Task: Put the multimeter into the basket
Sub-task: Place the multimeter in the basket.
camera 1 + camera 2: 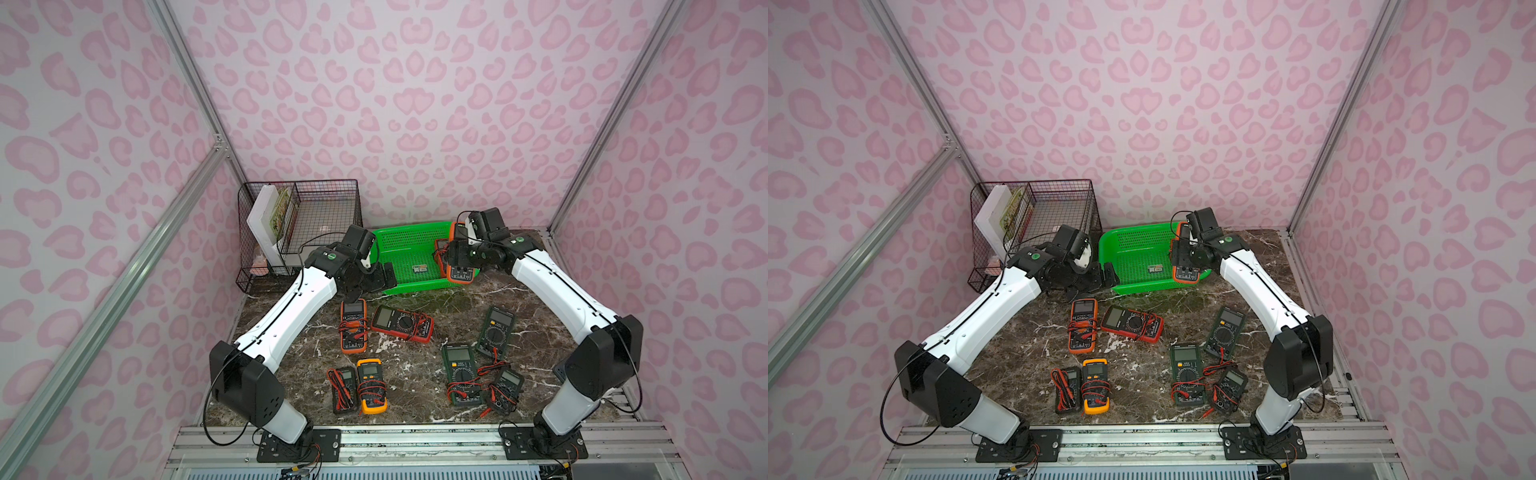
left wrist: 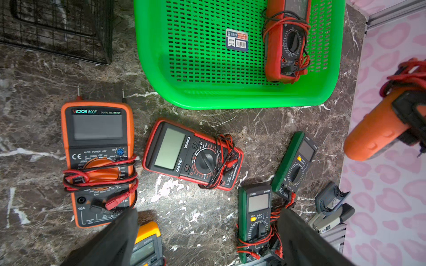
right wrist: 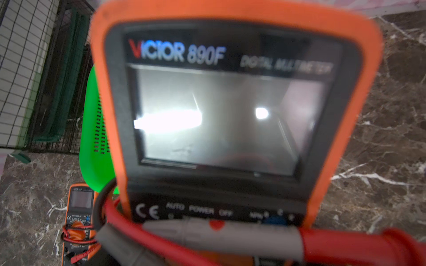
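While the left tool hung with its jaws apart beside the bright green perforated plastic basket, the right tool was clamped on an orange-cased multimeter wrapped in red leads, raised over the basket's right end.

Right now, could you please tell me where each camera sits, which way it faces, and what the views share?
Top views: high above the arm bases, facing down toward the back wall; left arm and right arm show.
Left wrist: on the left arm, facing down at table and basket; open left gripper shows.
Right wrist: facing the held orange multimeter; right gripper mostly hidden.
Shared: basket, held multimeter.
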`<state>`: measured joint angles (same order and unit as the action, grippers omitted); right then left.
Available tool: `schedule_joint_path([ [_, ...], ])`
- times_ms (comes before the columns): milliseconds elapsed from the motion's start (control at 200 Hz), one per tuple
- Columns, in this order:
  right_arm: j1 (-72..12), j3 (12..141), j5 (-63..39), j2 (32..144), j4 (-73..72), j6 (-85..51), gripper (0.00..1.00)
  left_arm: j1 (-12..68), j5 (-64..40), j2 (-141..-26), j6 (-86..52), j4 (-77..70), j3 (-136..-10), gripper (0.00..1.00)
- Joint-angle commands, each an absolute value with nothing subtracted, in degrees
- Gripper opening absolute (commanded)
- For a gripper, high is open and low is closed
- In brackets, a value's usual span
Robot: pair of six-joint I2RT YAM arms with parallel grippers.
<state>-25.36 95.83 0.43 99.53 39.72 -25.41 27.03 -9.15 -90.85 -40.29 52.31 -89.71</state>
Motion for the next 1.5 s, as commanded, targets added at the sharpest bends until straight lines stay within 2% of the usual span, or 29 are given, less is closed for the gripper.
schedule_joint_path([
  [0, -24.53, 99.28, -2.67, 101.96, 34.44, -22.41, 0.54, 27.07, -9.05, -92.84, -38.41, 53.08, -91.88, 0.99],
  [140, -24.35, 105.43, -2.49, 107.81, 35.68, -22.55, 0.54, 27.07, -8.99, -95.87, -36.13, 56.95, -95.86, 0.98],
  [795, -26.24, 124.87, -2.17, 128.24, 38.63, -18.1, 0.56, 25.75, -8.49, -96.1, -37.53, 55.96, -93.79, 0.99],
  [1495, -27.7, 128.23, -1.28, 137.1, 41.31, -15.04, 0.59, 24.99, -8.11, -93.99, -38.94, 54.63, -90.97, 0.99],
])
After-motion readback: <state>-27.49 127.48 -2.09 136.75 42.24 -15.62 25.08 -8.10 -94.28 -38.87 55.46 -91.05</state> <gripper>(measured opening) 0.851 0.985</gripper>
